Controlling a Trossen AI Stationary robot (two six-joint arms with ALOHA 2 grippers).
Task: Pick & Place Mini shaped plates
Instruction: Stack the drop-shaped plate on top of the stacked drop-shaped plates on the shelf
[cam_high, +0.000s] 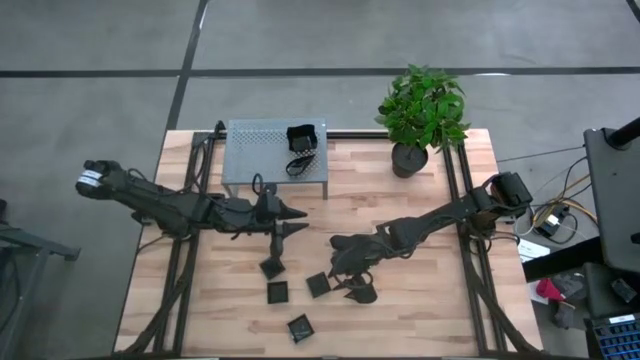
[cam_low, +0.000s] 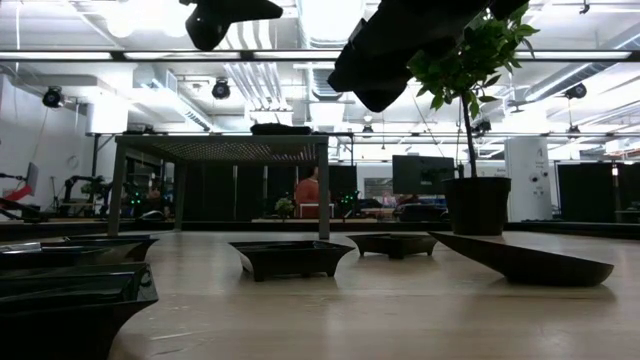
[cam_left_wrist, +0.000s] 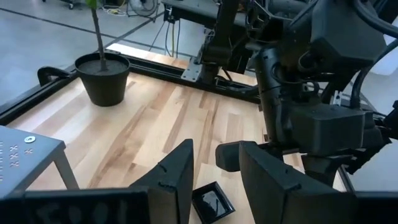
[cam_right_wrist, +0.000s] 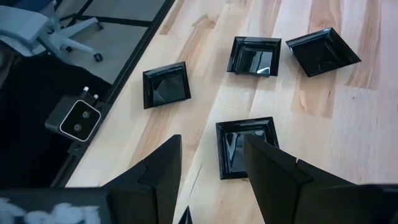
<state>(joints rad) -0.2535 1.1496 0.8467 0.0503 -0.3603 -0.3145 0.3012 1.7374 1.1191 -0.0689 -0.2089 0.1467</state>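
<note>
Several mini shaped plates lie at the table's front centre: small dark square dishes (cam_high: 271, 267), (cam_high: 277, 292), (cam_high: 318, 284), (cam_high: 299, 327). My right gripper (cam_high: 342, 265) hovers part open well above them. Its wrist view shows one square plate (cam_right_wrist: 245, 146) straight ahead between the part-open fingers (cam_right_wrist: 158, 171), with others beyond (cam_right_wrist: 166, 85), (cam_right_wrist: 255, 56), (cam_right_wrist: 322, 51). My left gripper (cam_high: 298, 222) is part open at mid-table, a little behind the group. One square plate (cam_left_wrist: 212, 203) shows between its fingers (cam_left_wrist: 174, 180). The low view shows a long leaf-shaped plate (cam_low: 520, 262) and square ones (cam_low: 290, 257).
A potted plant (cam_high: 420, 115) stands at the back right. A grey perforated stand (cam_high: 262, 155) with a black object (cam_high: 303, 138) on it sits at the back left. Black rails (cam_high: 178, 260) run along both table sides. The right arm (cam_left_wrist: 311, 112) fills the space ahead of the left gripper.
</note>
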